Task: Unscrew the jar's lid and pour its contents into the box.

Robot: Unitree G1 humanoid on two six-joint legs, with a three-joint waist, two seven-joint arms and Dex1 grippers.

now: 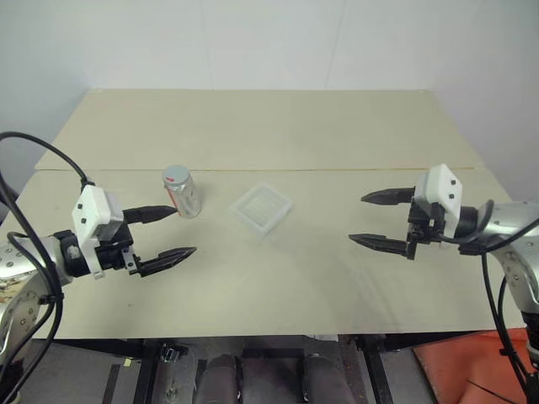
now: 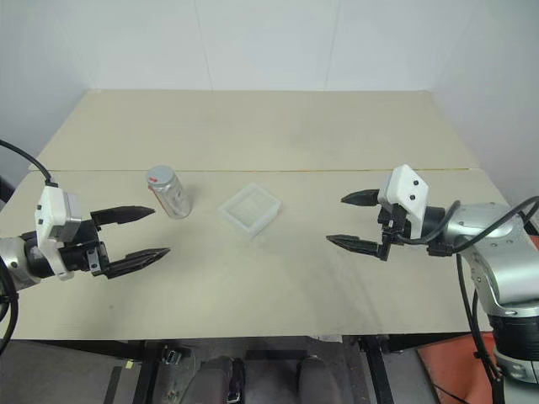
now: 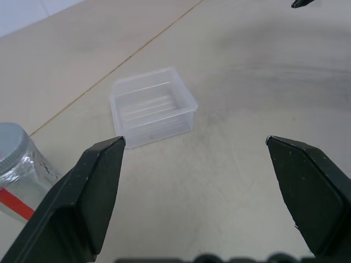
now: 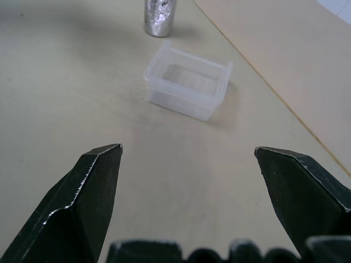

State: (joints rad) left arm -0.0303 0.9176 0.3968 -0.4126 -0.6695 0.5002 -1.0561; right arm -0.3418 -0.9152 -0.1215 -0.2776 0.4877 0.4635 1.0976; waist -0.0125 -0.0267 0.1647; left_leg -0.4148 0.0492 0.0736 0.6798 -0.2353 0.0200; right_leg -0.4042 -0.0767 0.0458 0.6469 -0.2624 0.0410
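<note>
Table (image 1: 278, 278): pale beige top, faint seam running across it behind the objects.

Jar (image 1: 183, 194) stands upright on the table, left of centre, just in front of the seam. Clear body, red-and-white label visible low on its side in the left wrist view. Lid (image 1: 175, 176) on the jar – grey-silver cap, small red mark on top. Contents can't be made out through the glass.

Box (image 1: 262, 207): translucent shallow square tray, resting flat, open side up, turned corner-on to the robot. Sits to the right of the jar, near it but apart, roughly mid-table. Looks empty in both wrist views.

L gripper (image 1: 171, 232): released, the two black fingers spread wide, nothing between them. Hovers over the front-left part of the table, pointing toward the centre. Upper fingertip ends just short of the jar's lower half as seen from the head; touching or not – can't tell. Jar lies off to one side of the finger gap in the left wrist view, box sits ahead beyond the fingertips.

R gripper (image 1: 368, 220): also released, fingers wide, empty. On the right side of the table, pointing left toward the box, well apart from it. Right wrist view has the box ahead, centred between the fingers, jar beyond it.
</note>
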